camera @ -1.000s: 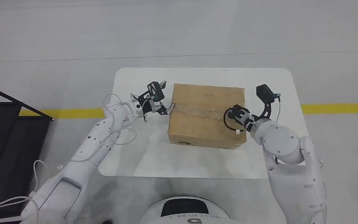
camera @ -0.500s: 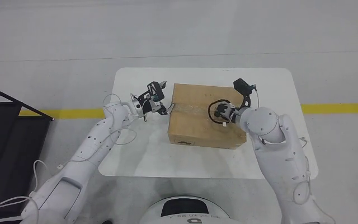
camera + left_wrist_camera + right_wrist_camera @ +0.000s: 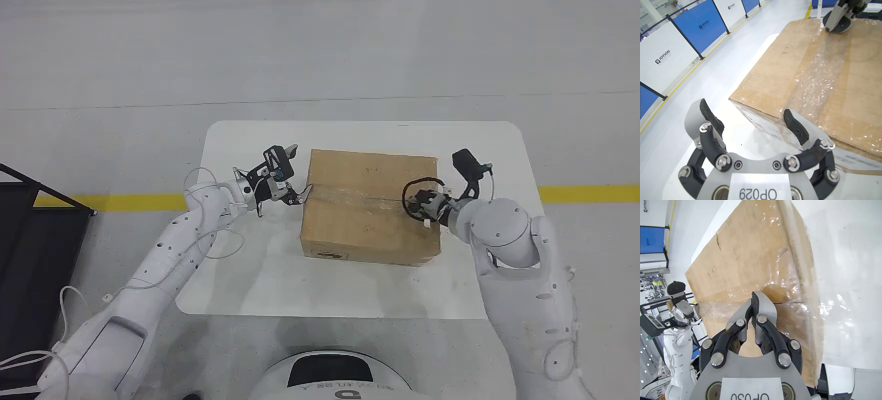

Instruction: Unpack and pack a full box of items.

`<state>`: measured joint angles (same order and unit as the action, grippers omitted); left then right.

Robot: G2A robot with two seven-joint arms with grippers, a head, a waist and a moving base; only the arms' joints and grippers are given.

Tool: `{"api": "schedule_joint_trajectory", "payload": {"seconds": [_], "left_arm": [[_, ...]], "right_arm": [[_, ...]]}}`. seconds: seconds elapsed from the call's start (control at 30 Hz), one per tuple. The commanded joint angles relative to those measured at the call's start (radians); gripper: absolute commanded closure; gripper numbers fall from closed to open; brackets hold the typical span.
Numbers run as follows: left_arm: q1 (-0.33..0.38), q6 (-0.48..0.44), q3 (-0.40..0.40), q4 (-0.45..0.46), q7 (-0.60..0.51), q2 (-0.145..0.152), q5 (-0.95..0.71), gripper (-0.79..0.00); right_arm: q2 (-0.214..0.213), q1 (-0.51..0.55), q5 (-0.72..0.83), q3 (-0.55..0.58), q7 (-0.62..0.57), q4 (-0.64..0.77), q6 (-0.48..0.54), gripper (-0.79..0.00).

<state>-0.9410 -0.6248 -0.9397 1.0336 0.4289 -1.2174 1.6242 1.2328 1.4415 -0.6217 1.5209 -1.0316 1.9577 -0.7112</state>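
My right gripper (image 3: pixel 412 205), which first slid toward 9 o'clock on the box (image 3: pixel 355 228), has now come back toward 3 o'clock along the taped seam (image 3: pixel 350 195).

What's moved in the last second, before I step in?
The right pincer, shut, slid along the taped seam toward the middle of the box, then came back out to the seam's right end. It took hold of nothing that can be seen. The left pincer stayed open at the box's left end, and the box has not shifted.
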Motion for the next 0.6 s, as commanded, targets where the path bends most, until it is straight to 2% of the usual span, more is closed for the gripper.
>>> {"api": "schedule_joint_trajectory", "payload": {"seconds": [0.0, 0.13, 0.33, 0.57], "left_arm": [[0.000, 0.000, 0.000, 0.000, 0.000, 0.000, 0.000, -0.785], [0.000, 0.000, 0.000, 0.000, 0.000, 0.000, 0.000, -0.785], [0.000, 0.000, 0.000, 0.000, 0.000, 0.000, 0.000, -0.785], [0.000, 0.000, 0.000, 0.000, 0.000, 0.000, 0.000, -0.785]], "right_arm": [[-0.001, 0.015, 0.034, 0.038, 0.016, -0.002, 0.009, 0.000], [-0.006, 0.039, 0.098, 0.103, 0.030, -0.024, 0.039, 0.000], [-0.012, 0.042, 0.135, 0.138, 0.049, -0.058, 0.040, 0.000], [-0.018, 0.094, 0.182, 0.204, 0.087, -0.026, 0.037, 0.000]]}}
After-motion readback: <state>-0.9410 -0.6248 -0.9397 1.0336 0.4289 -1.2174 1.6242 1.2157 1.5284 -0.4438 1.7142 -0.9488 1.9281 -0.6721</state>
